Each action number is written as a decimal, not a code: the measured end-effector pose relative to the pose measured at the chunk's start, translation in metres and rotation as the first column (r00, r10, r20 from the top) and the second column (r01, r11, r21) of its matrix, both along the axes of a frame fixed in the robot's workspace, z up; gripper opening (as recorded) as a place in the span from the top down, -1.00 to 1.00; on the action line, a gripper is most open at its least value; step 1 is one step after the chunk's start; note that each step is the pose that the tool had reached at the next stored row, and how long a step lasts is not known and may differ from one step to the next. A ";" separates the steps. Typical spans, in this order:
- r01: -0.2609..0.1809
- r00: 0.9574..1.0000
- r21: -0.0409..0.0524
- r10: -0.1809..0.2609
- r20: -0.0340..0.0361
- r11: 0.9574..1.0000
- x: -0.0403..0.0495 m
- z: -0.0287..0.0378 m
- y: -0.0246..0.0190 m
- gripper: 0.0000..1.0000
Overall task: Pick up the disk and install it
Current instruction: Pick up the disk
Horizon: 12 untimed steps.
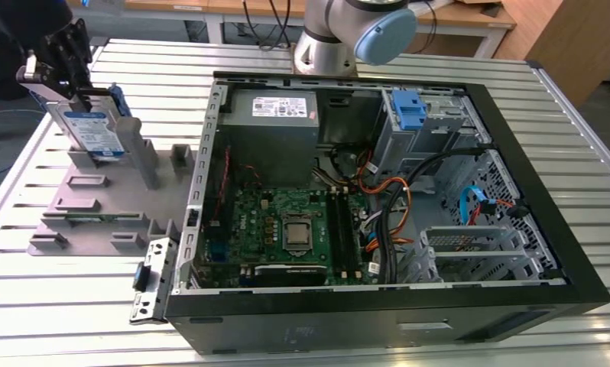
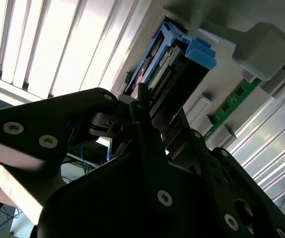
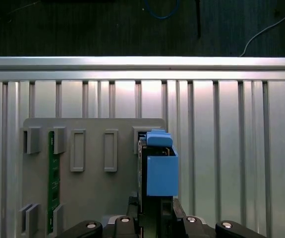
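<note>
Slatted worktop (image 1: pixel 81 336) bore a grey rack (image 1: pixel 101 206); the disk (image 1: pixel 91 130) stood upright in the claw's grip, not yet installed.

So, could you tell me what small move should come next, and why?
Probably a short straight lift: the gripper sits atop the disk, which stands upright in the grey holder, so sideways travel might jam it.

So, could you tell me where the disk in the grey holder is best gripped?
Grip the disk by its top edge, across the two flat faces, coming down from above. It stands upright on edge in the grey holder, so probably only its upper part is free. The end effector is at that edge.
</note>
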<state>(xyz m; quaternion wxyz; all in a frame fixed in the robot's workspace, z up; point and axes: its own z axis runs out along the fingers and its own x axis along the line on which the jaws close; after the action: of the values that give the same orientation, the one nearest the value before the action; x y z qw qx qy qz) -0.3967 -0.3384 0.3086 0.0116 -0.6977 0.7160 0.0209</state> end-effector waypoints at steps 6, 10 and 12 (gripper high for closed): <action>0.000 1.000 0.000 0.000 0.000 1.000 0.0000 0.0127 0.0000 0.30; 0.000 1.000 0.000 0.000 0.000 1.000 0.0000 0.0253 0.0000 0.30; 0.000 1.000 0.000 0.000 0.000 1.000 0.0000 0.0325 0.0000 0.30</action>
<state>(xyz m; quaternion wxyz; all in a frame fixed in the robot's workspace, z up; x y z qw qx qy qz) -0.3967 -0.3384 0.3411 0.0118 -0.6977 0.7160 0.0209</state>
